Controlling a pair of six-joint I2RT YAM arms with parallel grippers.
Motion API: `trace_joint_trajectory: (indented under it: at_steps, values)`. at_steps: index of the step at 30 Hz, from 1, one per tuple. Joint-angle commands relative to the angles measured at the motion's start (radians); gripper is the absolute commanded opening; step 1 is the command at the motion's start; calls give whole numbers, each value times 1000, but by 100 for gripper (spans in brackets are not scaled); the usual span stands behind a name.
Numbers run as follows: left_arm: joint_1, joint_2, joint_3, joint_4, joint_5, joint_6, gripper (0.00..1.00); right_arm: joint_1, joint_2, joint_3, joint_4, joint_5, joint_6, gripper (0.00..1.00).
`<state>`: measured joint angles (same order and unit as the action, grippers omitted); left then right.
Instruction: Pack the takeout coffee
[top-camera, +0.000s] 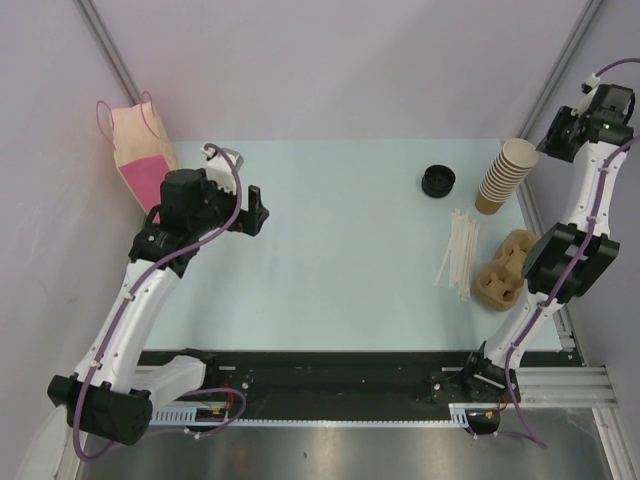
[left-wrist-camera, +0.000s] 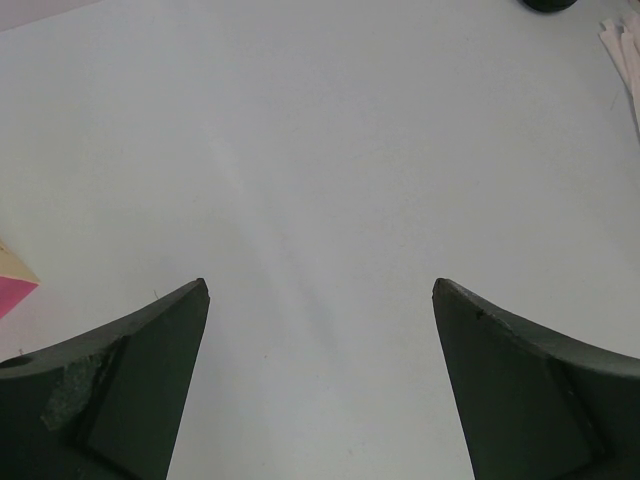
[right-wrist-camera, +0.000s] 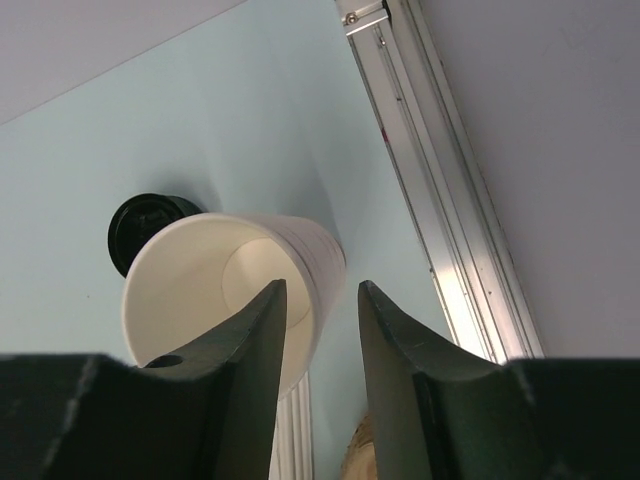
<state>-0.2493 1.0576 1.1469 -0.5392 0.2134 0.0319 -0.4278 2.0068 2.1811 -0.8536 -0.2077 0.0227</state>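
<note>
The right gripper (right-wrist-camera: 322, 290) straddles the rim of the top cup (right-wrist-camera: 220, 280) on the cup stack (top-camera: 500, 180) at the table's (top-camera: 330, 270) far right, one finger inside and one outside; whether it is pinching the wall cannot be told. The black lid (top-camera: 438, 181) sits on the table just left of the stack, apart from it. The left gripper (left-wrist-camera: 320, 290) hangs spread wide, holding nothing, over the table's left side.
</note>
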Motion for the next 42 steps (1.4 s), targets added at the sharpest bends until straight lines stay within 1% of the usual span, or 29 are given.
trace_joint_trajectory:
  at_steps: [1, 10, 14, 18, 21, 24, 42]
  values:
    - [-8, 1, 20, 41, 17, -20, 99, -5, 20, 19, 30, -12, -1, 39]
    - [-8, 4, 19, 47, 18, -21, 100, -11, 29, 17, 27, -39, 0, 36]
    - [-8, 4, 10, 54, 21, -23, 100, -11, 32, 16, 27, -41, -3, 31]
    - [-8, 1, 2, 59, 18, -23, 100, -11, 32, 17, 28, -38, 0, 22]
    - [-8, 2, 1, 61, 15, -23, 99, -14, 26, 14, 27, -39, 6, 10]
    - [-8, 4, 1, 61, 14, -24, 99, -15, 24, 17, 27, -45, 14, 0]
    - [-8, 15, -7, 68, 18, -26, 100, -69, -40, 49, 16, -162, 52, 0]
